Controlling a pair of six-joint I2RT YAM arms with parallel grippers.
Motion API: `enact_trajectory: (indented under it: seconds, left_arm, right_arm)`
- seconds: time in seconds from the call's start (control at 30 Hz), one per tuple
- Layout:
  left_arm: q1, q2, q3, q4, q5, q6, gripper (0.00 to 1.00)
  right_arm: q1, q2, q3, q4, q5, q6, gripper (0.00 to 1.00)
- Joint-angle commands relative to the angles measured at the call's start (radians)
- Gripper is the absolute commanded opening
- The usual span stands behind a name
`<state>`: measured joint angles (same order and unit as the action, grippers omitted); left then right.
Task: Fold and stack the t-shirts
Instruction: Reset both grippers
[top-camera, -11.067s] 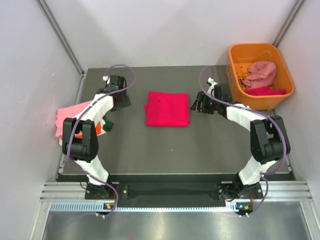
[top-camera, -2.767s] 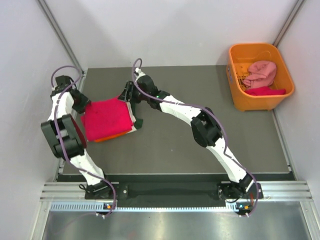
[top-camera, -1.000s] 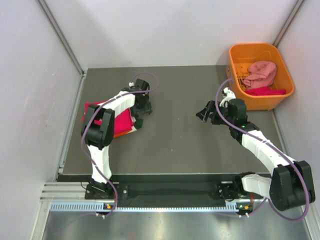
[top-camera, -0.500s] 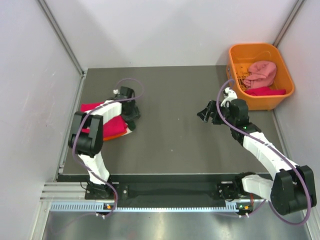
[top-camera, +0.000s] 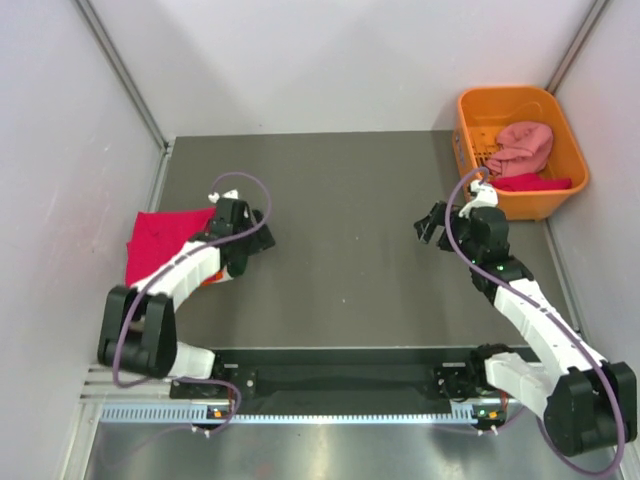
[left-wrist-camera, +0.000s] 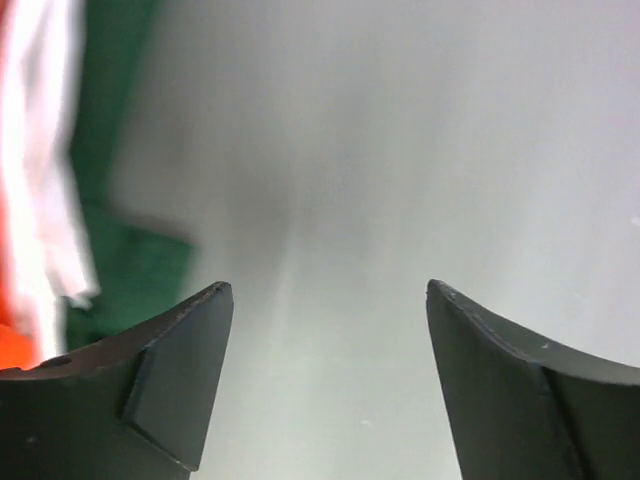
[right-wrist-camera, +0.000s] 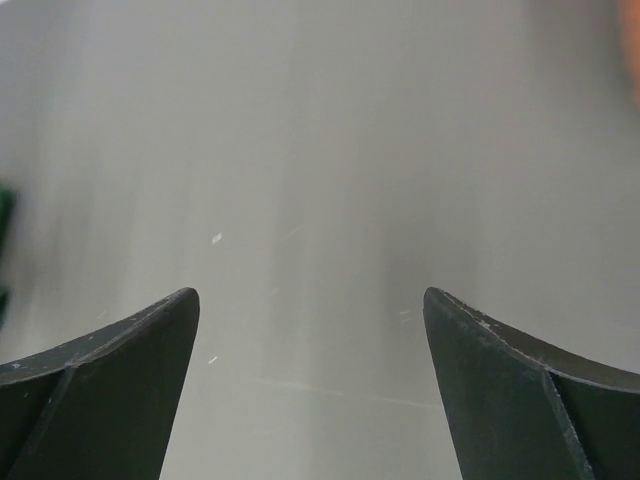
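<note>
Stack (top-camera: 160, 245) set; basket (top-camera: 462, 130) next.
Left tool (left-wrist-camera: 330, 290), right tool (right-wrist-camera: 310, 292) spread, empty; pinch pink shirt (top-camera: 525, 145), apparently uppermost, at one edge.

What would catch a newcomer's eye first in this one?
The folded crimson shirt lies at the left edge of the table, and the orange basket at the far right corner holds a dusty pink shirt. The left claw and right claw hang open and empty.

T-shirts (top-camera: 160, 243) sit stacked at the table's (top-camera: 340, 270) left edge; over at the far right corner, the basket (top-camera: 468, 120) (two more shirts (top-camera: 525, 148) inside).
</note>
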<state>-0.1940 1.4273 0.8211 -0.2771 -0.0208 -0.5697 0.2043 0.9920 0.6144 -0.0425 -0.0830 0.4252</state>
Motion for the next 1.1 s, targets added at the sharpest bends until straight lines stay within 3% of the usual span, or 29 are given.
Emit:
enact_trajectory:
  seconds: [0.0, 0.03, 0.13, 0.33, 0.43, 0.63, 1.07]
  left_arm:
    - [-0.080, -0.161, -0.101, 0.183, -0.079, 0.037, 0.84]
    - [-0.094, -0.224, -0.131, 0.212, -0.088, 0.047, 0.93]
    - [-0.131, -0.345, -0.244, 0.331, -0.103, 0.071, 0.99]
    - [-0.147, -0.573, -0.601, 0.688, -0.025, 0.126, 0.99]
    - [-0.148, -0.639, -0.684, 0.799, -0.084, 0.097, 0.99]
    - [-0.147, -0.636, -0.600, 0.670, -0.012, 0.123, 0.96]
    - [-0.147, -0.591, -0.589, 0.681, 0.030, 0.160, 0.94]
  right_arm:
    - [-0.017, -0.079, -0.031, -0.004, 0.178, -0.055, 0.94]
    - [-0.017, -0.093, -0.062, 0.012, 0.201, -0.062, 0.94]
    - [-0.019, -0.145, -0.138, 0.080, 0.230, -0.081, 0.95]
    - [-0.019, -0.254, -0.277, 0.139, 0.405, -0.105, 0.98]
    - [-0.019, -0.334, -0.324, 0.190, 0.338, -0.120, 1.00]
    - [-0.019, -0.371, -0.358, 0.227, 0.302, -0.108, 1.00]
    - [-0.019, -0.354, -0.352, 0.217, 0.312, -0.100, 1.00]
